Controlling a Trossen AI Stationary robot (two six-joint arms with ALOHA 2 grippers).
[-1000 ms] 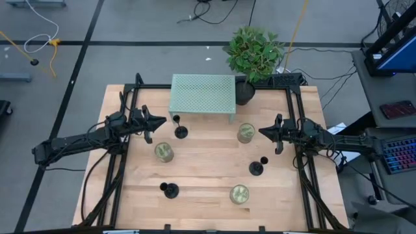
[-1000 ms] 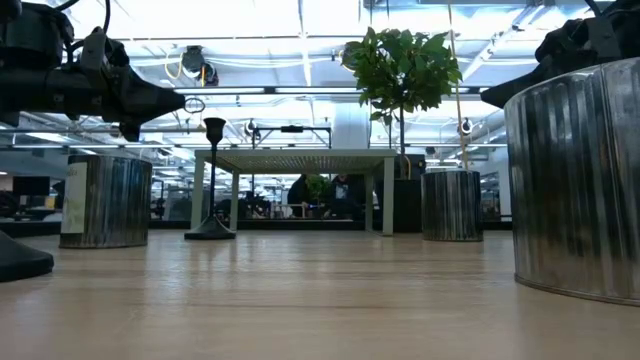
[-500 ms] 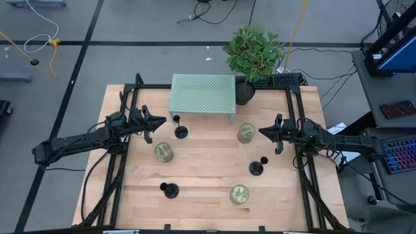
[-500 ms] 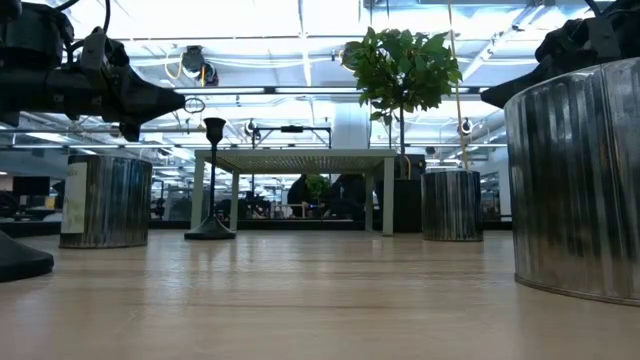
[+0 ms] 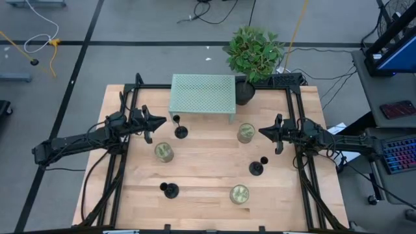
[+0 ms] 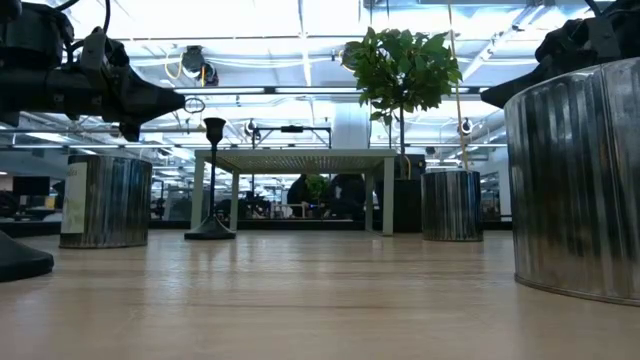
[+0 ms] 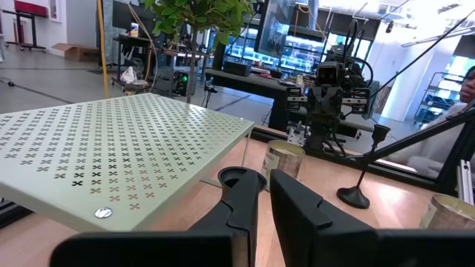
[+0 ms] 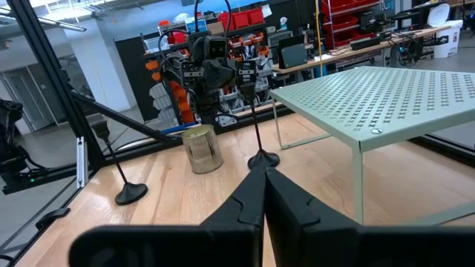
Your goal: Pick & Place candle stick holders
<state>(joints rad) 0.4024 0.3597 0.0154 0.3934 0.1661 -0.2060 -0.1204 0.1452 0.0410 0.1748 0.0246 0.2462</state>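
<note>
Three black candle stick holders stand upright on their disc bases on the wooden table: one [image 5: 179, 130] before the green stand, one [image 5: 257, 168] at the right, one [image 5: 169, 190] near the front. My left gripper [image 5: 162, 122] hovers just left of the first holder, whose cup [image 7: 241, 178] shows beside its fingertips; its fingers leave only a thin slit. My right gripper [image 5: 261, 132] is shut and empty, hovering right of a can [image 5: 246, 133] and pointing at the first holder [image 8: 263, 158].
A green perforated stand [image 5: 202, 94] is at the table's far middle, with a potted plant [image 5: 253, 52] at its right. Three shiny ribbed cans [image 5: 164, 152], [image 5: 246, 133], [image 5: 239, 194] stand among the holders. Black frame rails run along both table sides.
</note>
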